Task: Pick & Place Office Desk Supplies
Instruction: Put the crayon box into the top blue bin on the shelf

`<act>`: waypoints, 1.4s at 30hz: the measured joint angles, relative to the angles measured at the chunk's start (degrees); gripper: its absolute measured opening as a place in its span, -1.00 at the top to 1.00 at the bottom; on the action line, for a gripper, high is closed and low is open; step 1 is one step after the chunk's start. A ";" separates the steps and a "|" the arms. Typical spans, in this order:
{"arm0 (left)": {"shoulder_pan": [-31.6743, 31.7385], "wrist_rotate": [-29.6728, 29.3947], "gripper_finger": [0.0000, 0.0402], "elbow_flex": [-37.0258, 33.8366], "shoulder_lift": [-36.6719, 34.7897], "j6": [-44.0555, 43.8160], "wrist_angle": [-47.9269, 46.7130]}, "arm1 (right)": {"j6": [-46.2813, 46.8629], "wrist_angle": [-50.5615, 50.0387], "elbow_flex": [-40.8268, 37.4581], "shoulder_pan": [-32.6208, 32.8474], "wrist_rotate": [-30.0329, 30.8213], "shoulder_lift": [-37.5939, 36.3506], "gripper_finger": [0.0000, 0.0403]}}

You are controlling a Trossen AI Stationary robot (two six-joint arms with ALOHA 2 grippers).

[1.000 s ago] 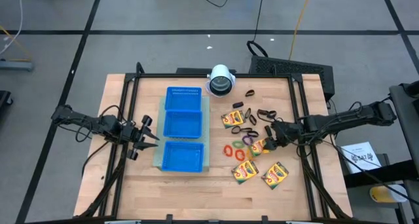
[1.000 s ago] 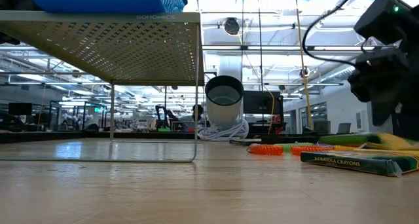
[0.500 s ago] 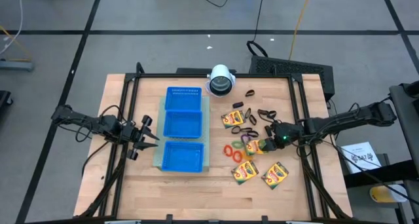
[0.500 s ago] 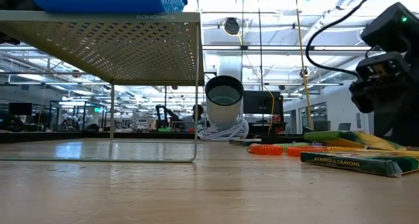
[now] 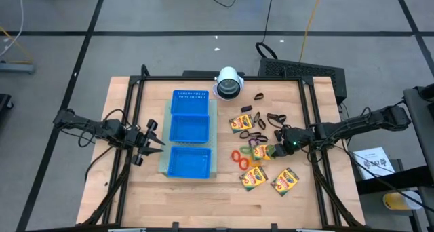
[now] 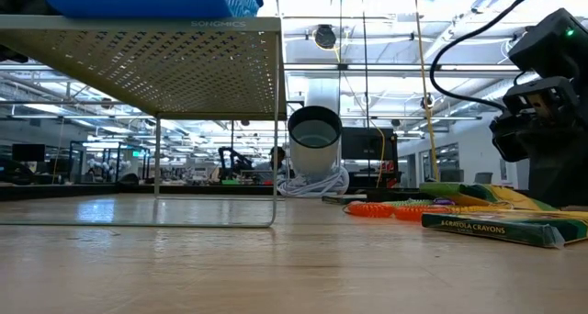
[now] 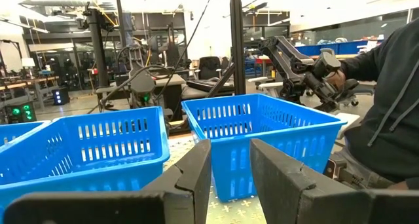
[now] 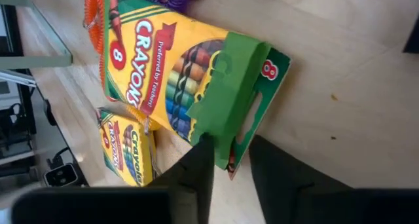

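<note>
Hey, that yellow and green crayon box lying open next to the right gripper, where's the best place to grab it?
Probably the flap end. The yellow-and-green cardboard crayon box lies tilted on top of the spiral bands, and its open green flap stands clear, giving a thin edge to pinch from the right gripper side.

Past the left gripper (image 7: 230,175), jaws slightly apart, blue tray (image 7: 262,129) compartments; apparently a person's sleeve (image 7: 386,112) beyond.
</note>
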 joint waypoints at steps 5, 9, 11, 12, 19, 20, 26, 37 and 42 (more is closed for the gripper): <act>0.00 -0.01 0.43 0.00 0.00 0.00 0.00 | -2.15 0.00 -0.02 0.00 0.61 0.00 0.92; 0.01 -0.02 0.43 0.00 0.00 0.00 0.00 | -4.34 0.41 -0.07 0.00 3.31 -0.02 0.97; 0.01 0.00 0.43 0.00 0.00 0.00 0.00 | -5.62 1.36 -0.17 0.00 3.84 -0.02 0.99; -0.01 -0.02 0.43 0.00 0.00 0.00 0.00 | -6.19 2.18 -0.25 0.00 4.21 -0.02 0.99; 0.00 -0.01 0.43 0.00 0.00 0.00 0.00 | -8.88 10.95 -0.28 0.00 4.31 -1.05 1.00; -0.01 0.00 0.43 0.00 0.00 0.00 0.01 | -9.28 12.65 -0.28 0.00 4.32 -1.37 1.00; 0.00 -0.01 0.43 0.00 -0.01 0.00 0.00 | -13.83 23.54 -0.20 0.00 4.45 -3.28 1.00; 0.00 -0.02 0.43 0.00 0.00 0.00 0.00 | -27.65 43.42 -0.17 -0.22 4.48 -3.56 1.00; 0.01 0.00 0.43 0.00 0.00 0.00 0.00 | -36.66 50.40 -0.13 -0.22 4.41 -3.56 1.00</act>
